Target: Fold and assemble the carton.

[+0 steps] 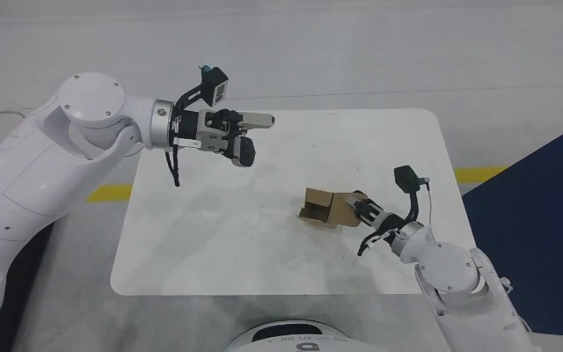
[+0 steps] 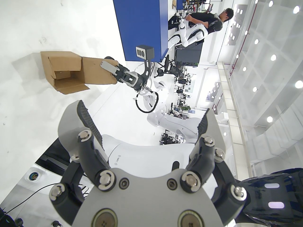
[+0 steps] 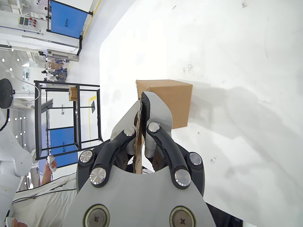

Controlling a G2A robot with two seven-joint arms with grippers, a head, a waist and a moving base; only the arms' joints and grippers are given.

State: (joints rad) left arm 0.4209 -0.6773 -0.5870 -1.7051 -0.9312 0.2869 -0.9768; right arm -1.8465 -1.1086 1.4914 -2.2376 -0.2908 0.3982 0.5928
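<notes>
A small brown carton (image 1: 324, 208) rests on the white table (image 1: 220, 238), right of centre, with one end open and its flaps loose (image 2: 71, 88). My right gripper (image 1: 359, 208) is shut on a side flap of the carton (image 3: 176, 100); the cardboard edge runs between its fingers (image 3: 144, 109). In the left wrist view the same gripper (image 2: 109, 66) pinches a flap that extends from the carton's open end. My left gripper (image 1: 264, 121) hangs above the table's far left part, well clear of the carton, and stands open (image 2: 144, 114) with nothing in it.
The table's near edge and right edge lie close to the carton and right arm. A blue partition (image 1: 528, 202) stands off the table's right side. Bare tabletop stretches between the two grippers.
</notes>
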